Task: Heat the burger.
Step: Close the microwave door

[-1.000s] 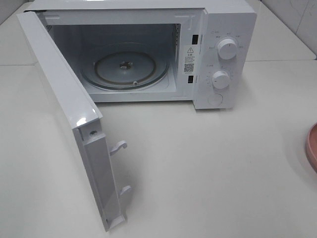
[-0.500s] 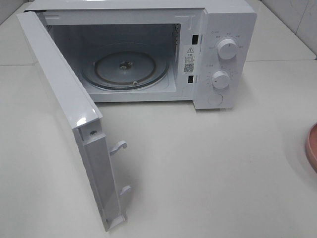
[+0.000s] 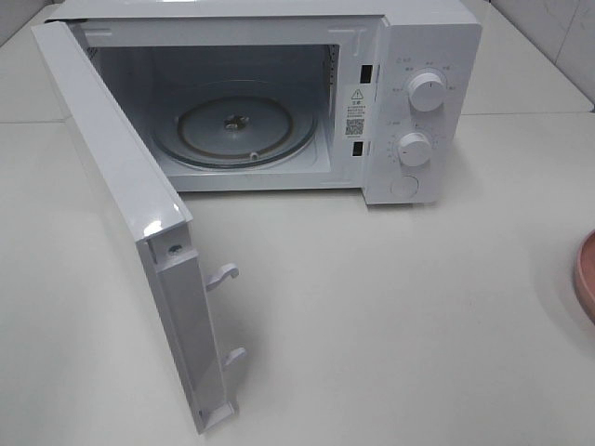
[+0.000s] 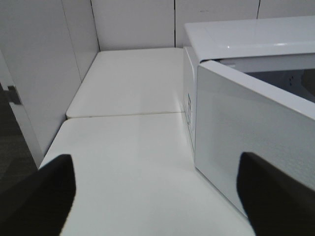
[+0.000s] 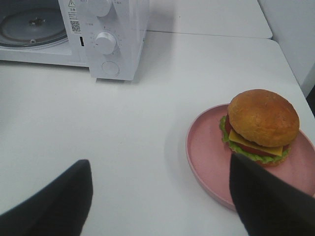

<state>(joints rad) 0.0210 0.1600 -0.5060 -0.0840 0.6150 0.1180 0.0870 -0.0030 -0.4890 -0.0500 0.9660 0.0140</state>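
The burger [image 5: 262, 123], a tan-brown bun with cheese, tomato and lettuce, sits on a salmon-pink plate [image 5: 209, 152] in the right wrist view. Only the plate's rim [image 3: 586, 274] shows at the right edge of the exterior high view. My right gripper [image 5: 160, 196] is open, its dark fingers [image 5: 54, 201] spread wide, hovering apart from the plate on its near side. My left gripper [image 4: 155, 194] is open and empty, beside the outer face of the microwave door [image 4: 246, 147]. The white microwave [image 3: 409, 93] stands open with a bare glass turntable [image 3: 232, 130].
The open door [image 3: 139, 214] juts toward the table's front left, with latch hooks [image 3: 223, 274] on its edge. Two knobs [image 3: 426, 91] are on the microwave's right panel. White wall panels [image 4: 44, 64] border the table [image 3: 372, 307] at the left.
The plate's rim has stayed in place at the right edge of the exterior high view. Nothing has visibly moved.
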